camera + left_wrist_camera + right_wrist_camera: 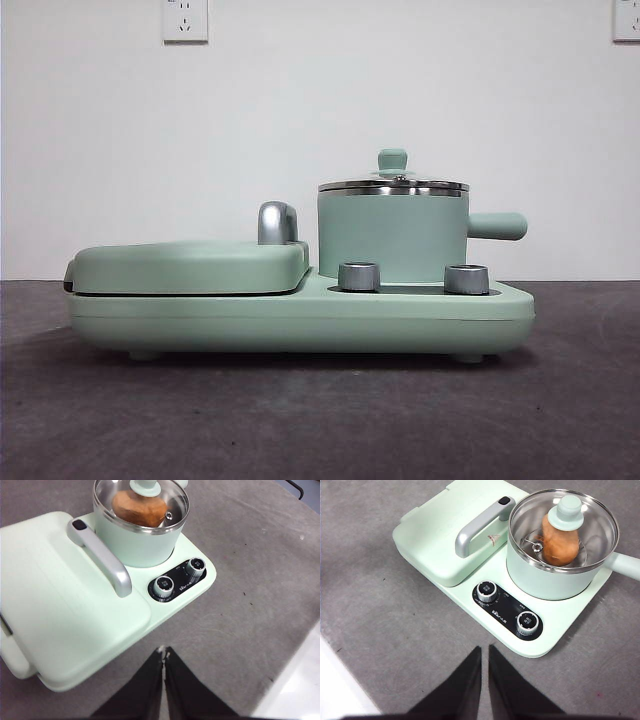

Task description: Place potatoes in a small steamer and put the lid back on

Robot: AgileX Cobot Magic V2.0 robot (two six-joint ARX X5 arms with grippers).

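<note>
The mint-green small steamer (392,238) stands on the right half of the appliance, its stubby handle pointing right. The glass lid (393,184) with its green knob sits closed on the steel rim. Through the glass, the orange-brown potato (561,543) lies inside the pot, also seen in the left wrist view as the potato (138,507). My left gripper (164,653) is shut, hanging over the grey mat in front of the appliance, holding nothing. My right gripper (485,649) is also shut and empty, back from the dials. Neither arm shows in the front view.
The flat mint-green griddle cover (190,265) with a chrome handle (277,222) fills the appliance's left half. Two silver dials (359,276) (466,279) stand on the base before the pot. A white table edge (295,685) borders the grey mat.
</note>
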